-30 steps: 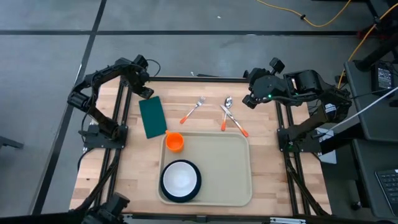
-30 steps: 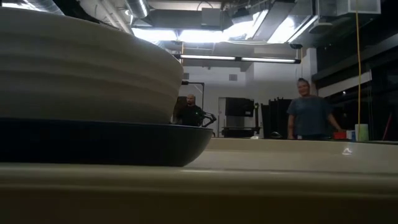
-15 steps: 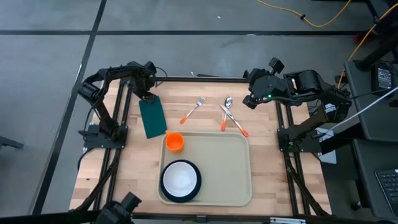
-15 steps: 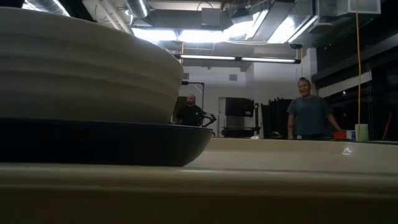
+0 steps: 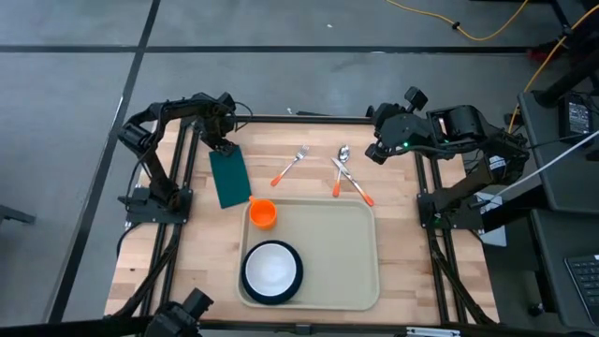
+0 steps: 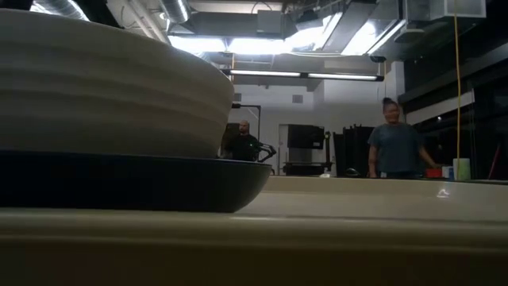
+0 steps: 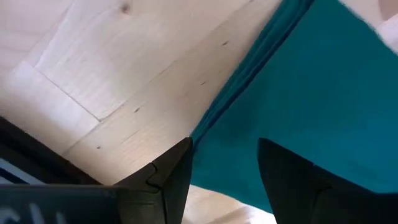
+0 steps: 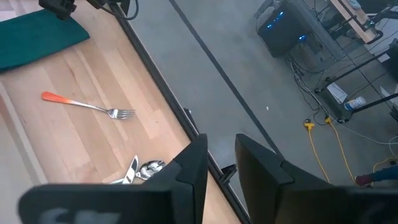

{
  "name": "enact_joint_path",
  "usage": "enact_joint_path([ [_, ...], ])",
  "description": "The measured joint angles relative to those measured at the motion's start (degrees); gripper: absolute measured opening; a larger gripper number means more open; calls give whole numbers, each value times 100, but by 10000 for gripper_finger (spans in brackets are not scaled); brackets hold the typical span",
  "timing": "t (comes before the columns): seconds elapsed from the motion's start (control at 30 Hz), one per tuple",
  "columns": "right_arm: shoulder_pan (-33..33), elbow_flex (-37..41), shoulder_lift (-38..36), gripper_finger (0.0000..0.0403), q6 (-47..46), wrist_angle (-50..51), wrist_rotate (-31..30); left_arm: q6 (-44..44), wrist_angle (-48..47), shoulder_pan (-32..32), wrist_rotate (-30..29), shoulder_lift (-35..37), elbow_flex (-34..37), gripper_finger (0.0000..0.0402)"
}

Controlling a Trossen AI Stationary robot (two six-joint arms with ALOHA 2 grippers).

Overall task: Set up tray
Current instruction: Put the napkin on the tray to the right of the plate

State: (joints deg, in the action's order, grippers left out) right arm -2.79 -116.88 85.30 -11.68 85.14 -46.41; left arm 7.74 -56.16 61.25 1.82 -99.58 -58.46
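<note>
Tray sits at the near middle of the table, well away from both grippers. Left gripper hovers spread open over the napkin's far end. Right gripper is parked far right, fingers close together, holding nothing. Tray's long axis runs left-to-right. Since 1 second back, the left arm came down over the napkin.

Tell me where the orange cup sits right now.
In the high view the orange cup stands in the tray's far left corner, right beside the near end of the green napkin, with the bowl nearer the camera's bottom edge.
</note>
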Motion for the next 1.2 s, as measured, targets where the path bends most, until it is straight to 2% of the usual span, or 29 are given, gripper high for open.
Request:
enact_joint_path([
  [0.23, 0, 0, 0, 87, 2, 0, 4, 145, -86, -63, 70, -1, 0, 173],
  [0.4, 0, 0, 0, 87, 13, 0, 4, 427, -156, -267, 499, -1, 0, 167],
  [0.6, 0, 0, 0, 87, 20, 0, 0, 459, -96, -469, 526, -1, -2, 138],
  [0.73, 0, 0, 0, 87, 20, 0, 0, 566, -102, -541, 853, -1, -2, 112],
  [0.97, 0, 0, 0, 87, 20, 0, 2, 550, -94, -562, 495, -1, -2, 92],
  [1.2, 0, 0, 0, 87, 20, 0, 4, 428, -226, -566, 87, 1, -55, 112],
])
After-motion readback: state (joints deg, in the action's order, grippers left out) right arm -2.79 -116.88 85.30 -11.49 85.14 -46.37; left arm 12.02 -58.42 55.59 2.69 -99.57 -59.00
